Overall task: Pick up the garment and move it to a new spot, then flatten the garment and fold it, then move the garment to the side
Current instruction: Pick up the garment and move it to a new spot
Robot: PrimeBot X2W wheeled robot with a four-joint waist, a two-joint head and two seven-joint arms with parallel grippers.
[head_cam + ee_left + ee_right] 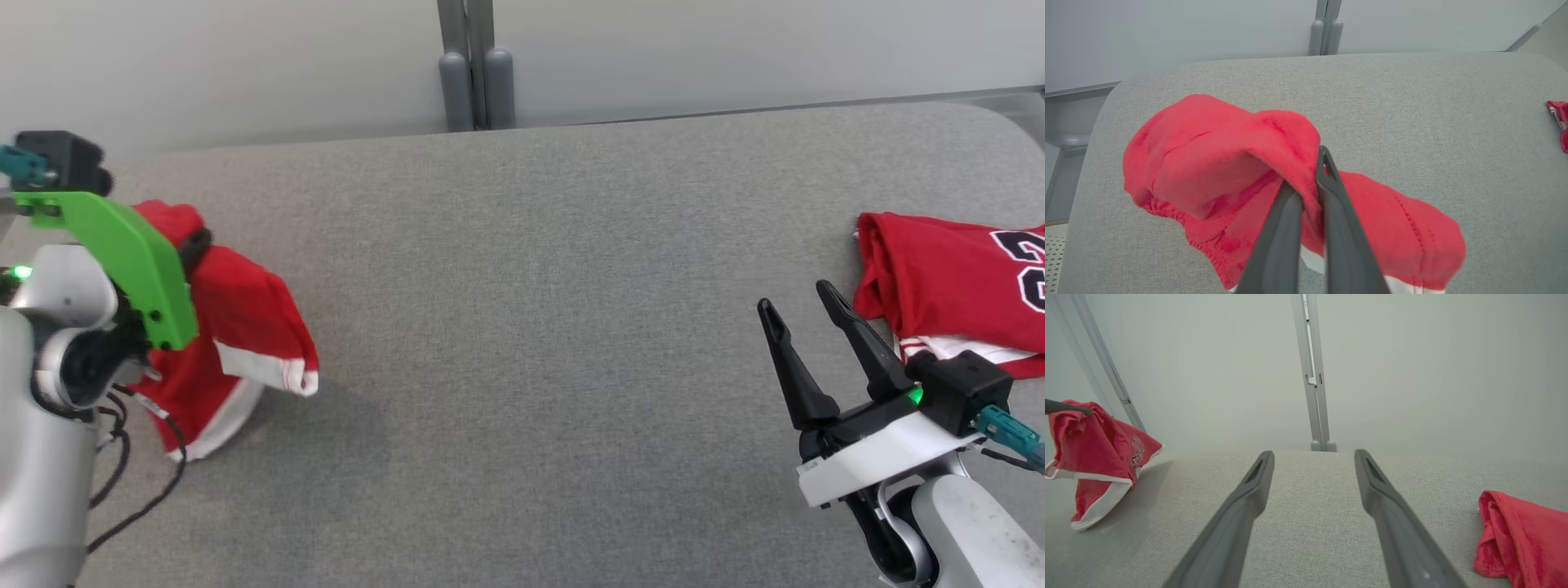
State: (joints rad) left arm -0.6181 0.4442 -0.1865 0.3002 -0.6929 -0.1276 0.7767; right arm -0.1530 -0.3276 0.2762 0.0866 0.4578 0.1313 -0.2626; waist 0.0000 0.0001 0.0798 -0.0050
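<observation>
Your left jaws are clamped shut on the garment [245, 318], a red piece with white trim along its hem. They pinch a bunched fold near its top, so the cloth drapes over both sides of the tips. The garment hangs over the left end of the table [522, 343], near that end's rounded far corner, with most of it lifted off the grey fabric surface. Its lower white-edged hem drops down to the table, but you cannot tell whether it rests on the surface or hangs just above it. A shadow falls on the table beside it, toward the middle. Your right jaws stand wide apart with nothing between them, above the right end of the table and pointing toward its far edge. Just beside them, at that same right end, a second red jersey [947, 278] with a dark number outlined in white lies folded on the table, apart from the jaws. A grey post [476, 65] rises behind the middle of the table's far edge.
</observation>
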